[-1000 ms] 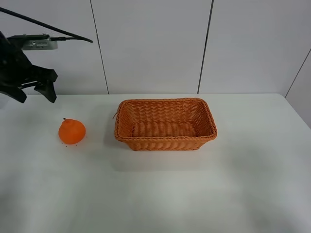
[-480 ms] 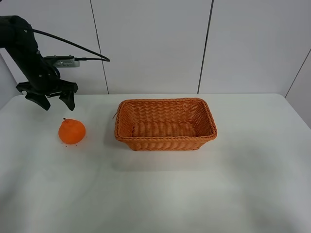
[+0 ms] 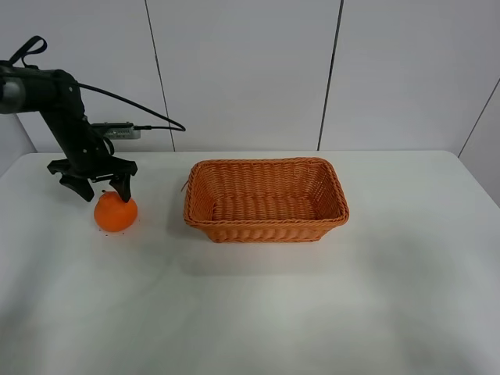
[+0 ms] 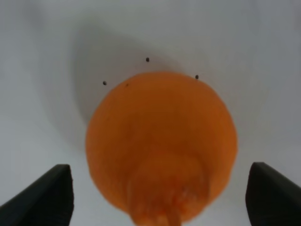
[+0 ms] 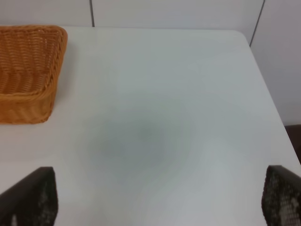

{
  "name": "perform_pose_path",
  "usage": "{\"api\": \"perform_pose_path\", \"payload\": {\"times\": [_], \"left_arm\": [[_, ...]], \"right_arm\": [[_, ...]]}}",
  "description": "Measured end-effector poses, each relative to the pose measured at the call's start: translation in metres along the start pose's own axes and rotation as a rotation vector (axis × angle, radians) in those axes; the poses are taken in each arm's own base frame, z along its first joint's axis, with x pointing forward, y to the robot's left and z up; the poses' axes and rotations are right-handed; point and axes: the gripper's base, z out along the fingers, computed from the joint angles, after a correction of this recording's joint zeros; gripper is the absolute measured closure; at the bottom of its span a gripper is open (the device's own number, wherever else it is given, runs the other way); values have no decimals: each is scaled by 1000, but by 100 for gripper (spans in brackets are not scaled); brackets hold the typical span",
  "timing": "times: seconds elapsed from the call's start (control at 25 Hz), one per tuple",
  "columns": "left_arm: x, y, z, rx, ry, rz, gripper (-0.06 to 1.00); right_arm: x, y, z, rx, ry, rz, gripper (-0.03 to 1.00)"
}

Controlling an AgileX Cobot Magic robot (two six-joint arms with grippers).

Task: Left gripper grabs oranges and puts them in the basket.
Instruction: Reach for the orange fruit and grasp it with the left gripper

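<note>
The orange (image 3: 116, 212) sits on the white table, left of the wicker basket (image 3: 266, 201). My left gripper (image 3: 102, 188) is open, its black fingers spread just above and behind the fruit. In the left wrist view the orange (image 4: 161, 146) fills the middle between the two fingertips (image 4: 43, 195), its knob toward the camera. The basket's inside holds nothing that I can see. My right gripper (image 5: 155, 200) is open over bare table, with a corner of the basket (image 5: 28, 70) in its view.
The white table (image 3: 312, 305) ends at a white panelled wall behind. Its right edge shows in the right wrist view (image 5: 270, 94). A few small dark specks lie around the orange (image 4: 147, 60).
My left arm has swung in from the far left and come down; the open gripper now hangs right over the orange. The orange and basket have not moved.
</note>
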Motion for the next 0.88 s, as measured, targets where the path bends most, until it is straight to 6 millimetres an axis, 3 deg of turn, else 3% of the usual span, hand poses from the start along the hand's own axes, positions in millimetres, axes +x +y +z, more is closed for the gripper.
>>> {"api": "perform_pose_path", "payload": {"times": [0.12, 0.52, 0.64, 0.8, 0.88], "left_arm": [[-1, -2, 18, 27, 33, -12, 9], [-2, -4, 40, 47, 60, -3, 11], [-2, -4, 40, 46, 59, -9, 27], [-2, -3, 39, 37, 61, -10, 67], [-2, -1, 39, 23, 64, -18, 72]], "right_arm": [[0, 0, 0, 0, 0, 0, 27], [0, 0, 0, 0, 0, 0, 27], [0, 0, 0, 0, 0, 0, 27], [0, 0, 0, 0, 0, 0, 27], [0, 0, 0, 0, 0, 0, 27]]}}
